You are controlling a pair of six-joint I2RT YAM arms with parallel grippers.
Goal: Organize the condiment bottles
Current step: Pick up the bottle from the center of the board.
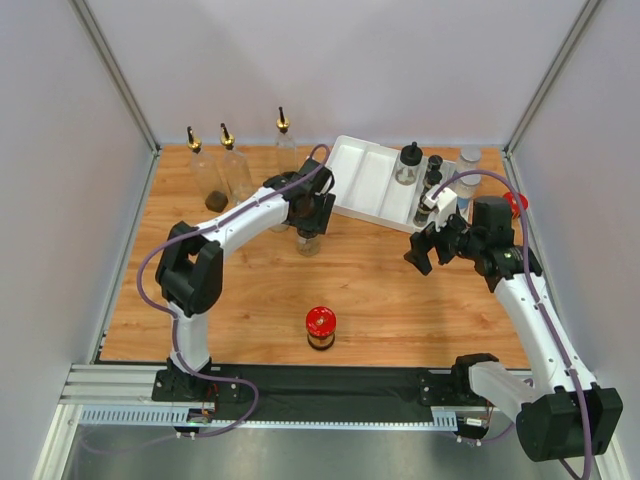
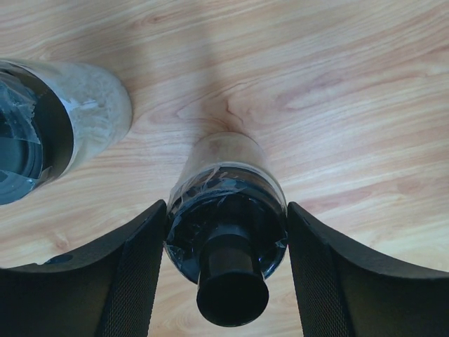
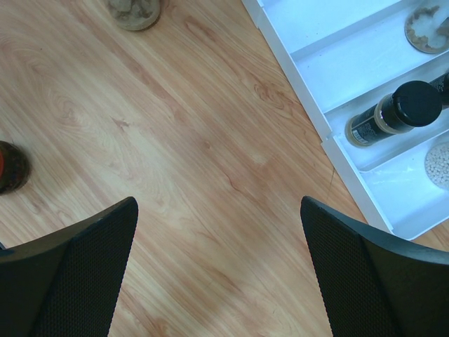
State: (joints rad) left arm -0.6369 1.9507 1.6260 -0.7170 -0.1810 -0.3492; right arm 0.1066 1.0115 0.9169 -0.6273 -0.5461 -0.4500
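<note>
Closely flanked by left claw (image 2: 226,210): clear glass bottle (image 2: 224,165), black spout (image 2: 231,284); grip unclear. Right claw (image 3: 217,203) wide.

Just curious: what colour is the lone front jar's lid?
Red lid; top external view shows it best.

3 tall clear pourer-spout bottles (image 1: 238,172) are on the bench (image 1: 400,300). Red-lidded jars (image 1: 320,328): 2, with 1 half hidden behind the right arm (image 1: 535,310). Black-topped clear bottles (image 2: 224,210) on the bare wood: 2, both in the left wrist view. There is 1 white divided tray (image 1: 362,180). In it the overhead view gives at least 3 black-capped containers (image 1: 408,163); whether more sit behind that arm cannot be told.
</note>
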